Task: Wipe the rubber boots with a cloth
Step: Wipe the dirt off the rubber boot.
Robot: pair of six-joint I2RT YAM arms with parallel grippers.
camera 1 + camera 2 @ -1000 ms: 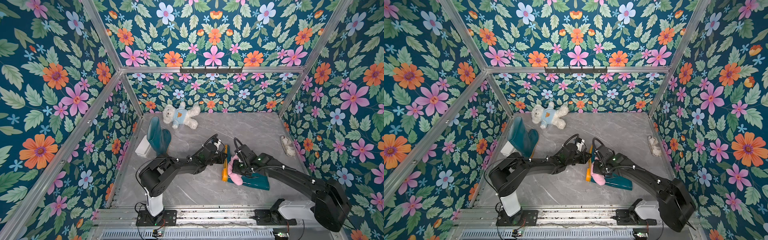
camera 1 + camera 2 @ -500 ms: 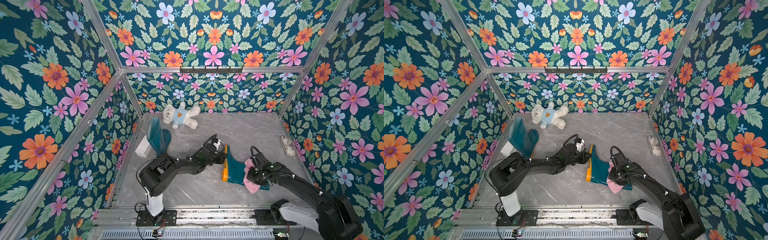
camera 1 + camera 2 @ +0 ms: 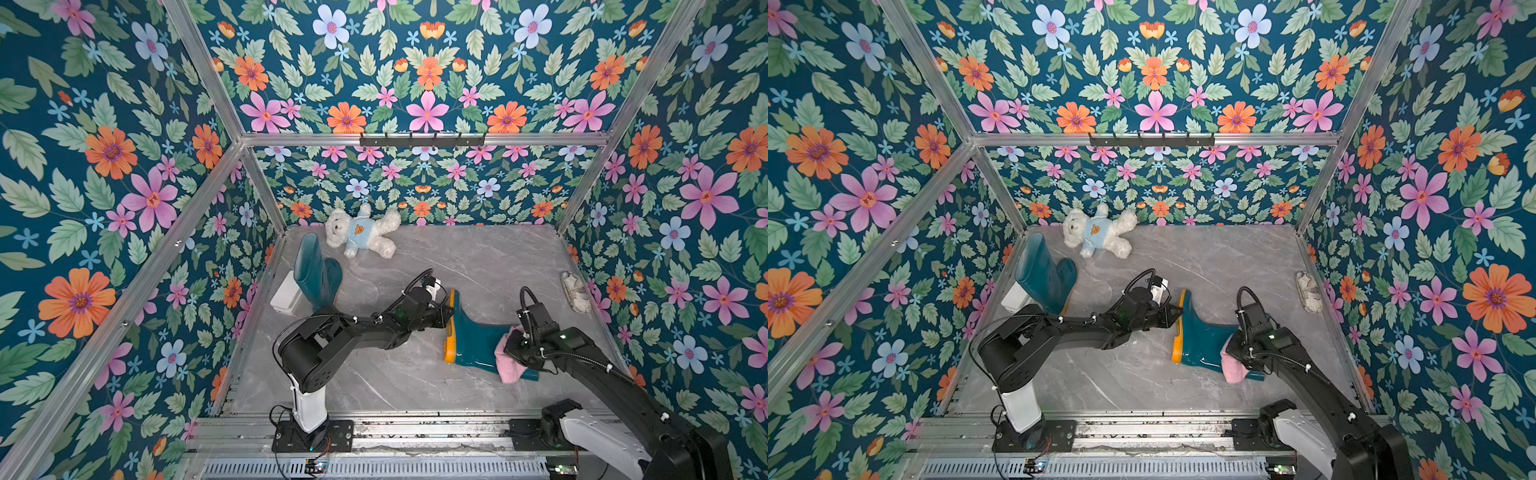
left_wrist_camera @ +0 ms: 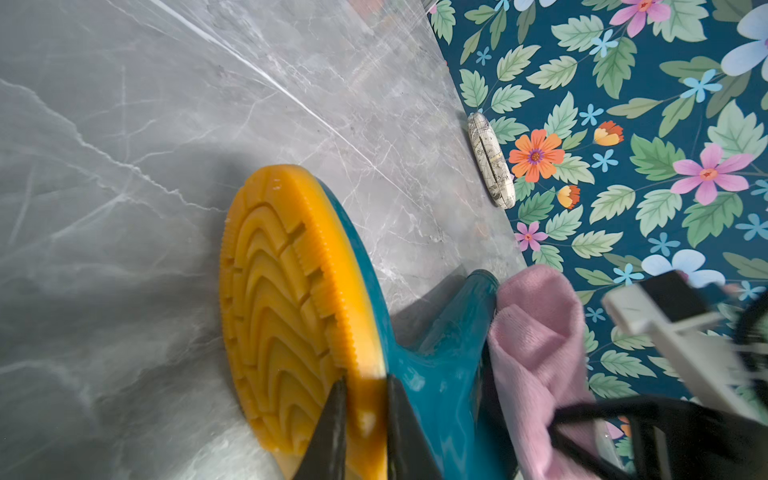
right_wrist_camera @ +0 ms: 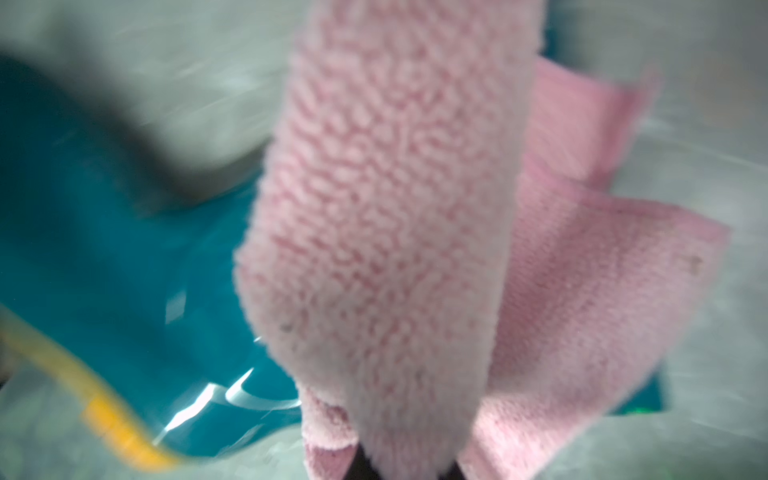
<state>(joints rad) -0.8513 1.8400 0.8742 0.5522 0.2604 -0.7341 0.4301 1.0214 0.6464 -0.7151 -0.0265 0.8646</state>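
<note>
Teal boot [image 3: 473, 338] lay on side between my arms, glossy shaft toward right one. Second boot [image 3: 316, 274] stood upright, well apart. My left gripper [image 4: 365, 399] pinched rim of ribbed orange sole [image 4: 282, 311], jaws narrow, steadying it. My right gripper [image 5: 407, 465] clamped fluffy pink cloth [image 3: 510, 368] against shaft. Mid-wipe, I judged — next stroke called for firm contact along slick rubber.

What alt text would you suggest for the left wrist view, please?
The left gripper pinches the orange sole of a teal boot lying on its side on a grey marble table. A pink cloth rests against the boot's shaft, before a floral wall.
</note>
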